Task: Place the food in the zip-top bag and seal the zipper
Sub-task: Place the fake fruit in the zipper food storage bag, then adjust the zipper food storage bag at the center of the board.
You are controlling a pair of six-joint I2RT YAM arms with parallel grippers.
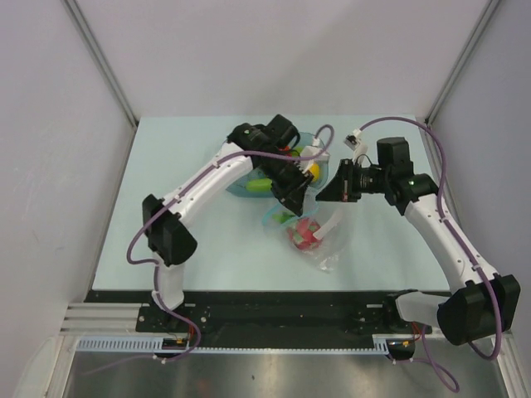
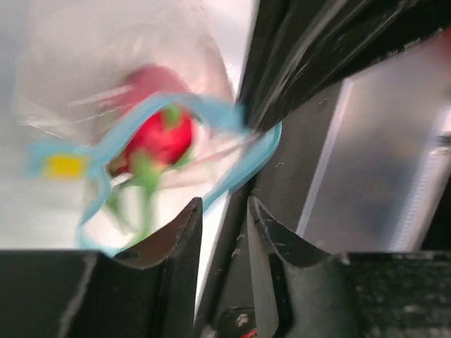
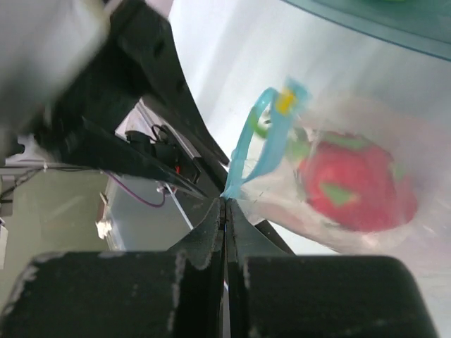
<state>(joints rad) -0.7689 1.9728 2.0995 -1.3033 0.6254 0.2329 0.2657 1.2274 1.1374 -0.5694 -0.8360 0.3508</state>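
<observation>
top external view shows you the zip-top bag (image 1: 325, 249) on the table (image 1: 166, 207), near the tray (image 1: 239, 186), with the pink dragon fruit (image 1: 304, 234) inside it. your right gripper (image 3: 225, 203) is pinched tight on the blue zipper (image 3: 275, 137) at the bag's mouth. your left gripper (image 2: 224, 205) has its jaws a little apart by the mouth, with nothing between them.

Two pincers: left pincer (image 2: 223, 205), right pincer (image 3: 224, 201). One zip-top bag (image 1: 328, 247), one dragon fruit (image 3: 352, 186), one tray (image 3: 394, 24), one yellow fruit (image 1: 314, 172), some green vegetables (image 1: 261, 185).
</observation>
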